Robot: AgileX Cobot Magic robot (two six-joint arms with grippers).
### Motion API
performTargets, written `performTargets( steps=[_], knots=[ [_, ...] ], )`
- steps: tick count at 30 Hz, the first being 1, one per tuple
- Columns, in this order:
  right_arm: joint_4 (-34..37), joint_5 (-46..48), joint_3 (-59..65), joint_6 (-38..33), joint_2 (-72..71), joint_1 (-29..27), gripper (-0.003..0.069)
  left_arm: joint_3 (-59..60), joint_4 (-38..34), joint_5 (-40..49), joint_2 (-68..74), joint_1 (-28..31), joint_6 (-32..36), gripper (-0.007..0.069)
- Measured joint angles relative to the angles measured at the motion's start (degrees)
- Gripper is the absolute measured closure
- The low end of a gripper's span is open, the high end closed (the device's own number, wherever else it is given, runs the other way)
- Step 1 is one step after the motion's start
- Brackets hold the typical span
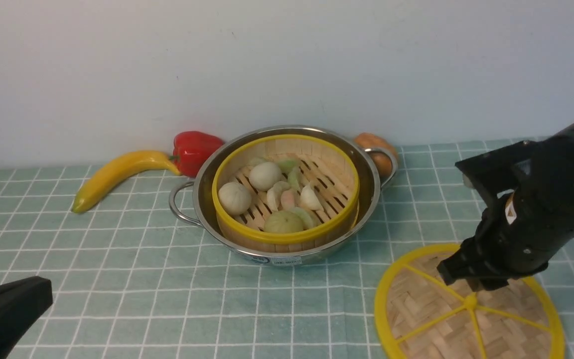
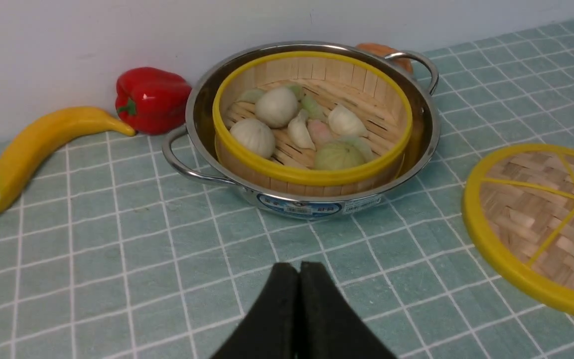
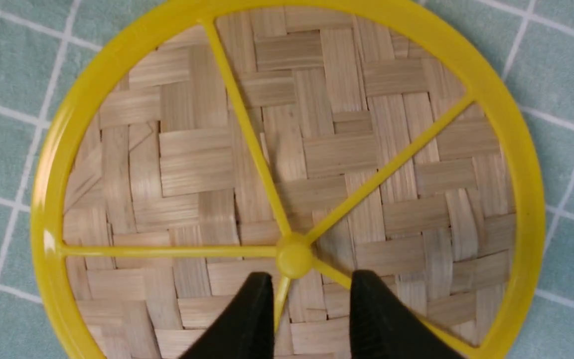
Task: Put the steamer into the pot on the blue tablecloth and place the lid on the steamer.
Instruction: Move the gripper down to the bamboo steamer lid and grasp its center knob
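The slatted bamboo steamer (image 1: 285, 192) is sitting in the shiny steel pot (image 1: 202, 195) on the blue tablecloth (image 1: 117, 279). My right gripper (image 3: 312, 299) is hanging part-open and empty over the flat woven lid (image 1: 426, 309) beside the pot. My left gripper (image 2: 299, 271) is sitting closed.

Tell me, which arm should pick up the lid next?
Right. The right claw hangs open over the middle of the lid. The left claw is shut and far from the lid.
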Motion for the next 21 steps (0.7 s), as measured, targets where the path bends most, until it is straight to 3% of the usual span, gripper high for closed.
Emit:
performTargets(
  steps=[10, 14, 15, 21],
  knots=[
    [1.2, -2.1, 0.0, -0.3, 7.6, 0.0, 0.0419, 0.0, -0.1, -1.4, 0.0, 0.0, 0.0, 0.0646],
    [0.6, -1.3, -0.2, -0.4, 8.6, 0.0, 0.0486, 0.0, -0.1, -1.4, 0.0, 0.0, 0.0, 0.0646],
    [0.2, -0.5, -0.5, -0.4, 8.6, 0.0, 0.0516, 0.0, -0.1, -1.4, 0.0, 0.0, 0.0, 0.0646],
    [-1.9, 13.2, -7.3, -0.9, 3.2, 0.0, 0.0512, 0.0, 0.0, -1.4, 0.0, 0.0, 0.0, 0.0643]
  ],
)
